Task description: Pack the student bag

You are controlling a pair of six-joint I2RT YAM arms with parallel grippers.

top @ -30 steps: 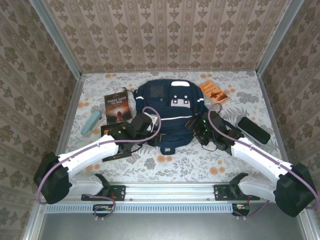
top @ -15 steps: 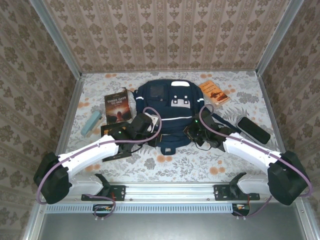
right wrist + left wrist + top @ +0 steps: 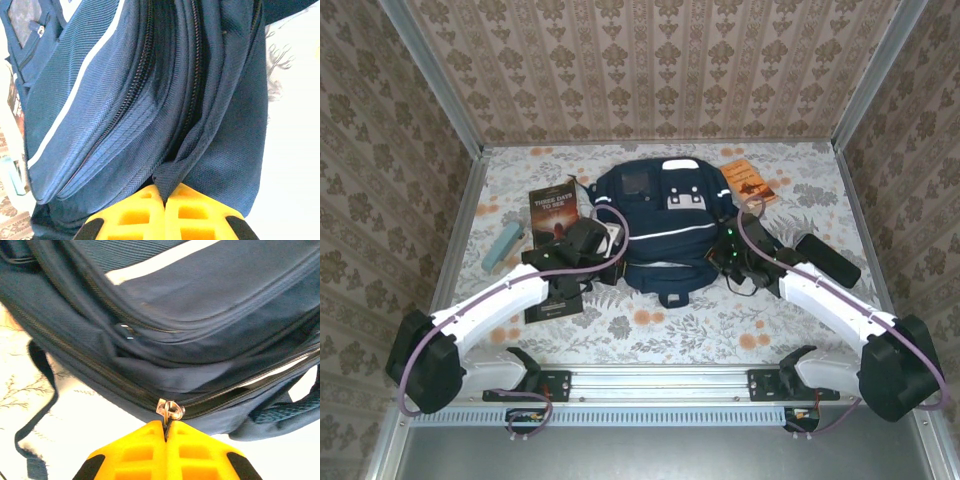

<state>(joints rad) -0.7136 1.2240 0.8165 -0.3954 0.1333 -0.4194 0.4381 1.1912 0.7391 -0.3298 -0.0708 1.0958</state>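
The student bag [image 3: 660, 215], a navy backpack with white stripes, lies flat at the table's middle. My left gripper [image 3: 616, 266] is at its near left edge. In the left wrist view its yellow jaws [image 3: 165, 426] are shut on the metal zip pull [image 3: 170, 410] of the bag's main zip, which gapes slightly to the right of the pull. My right gripper [image 3: 717, 260] is at the bag's near right side. There its jaws [image 3: 165, 192] pinch a fold of the bag's fabric [image 3: 172, 177] beside the zip track.
A dark book [image 3: 553, 212] lies left of the bag, and a black book [image 3: 552, 300] lies under my left arm. A light blue case [image 3: 502, 246] is further left. An orange book [image 3: 748, 183] lies at the back right, a black case [image 3: 827, 260] at the right.
My right gripper has closed on the bag's fabric at its near right side. My left gripper has moved left with the zip pull in it, and the bag's near edge has spread wider.
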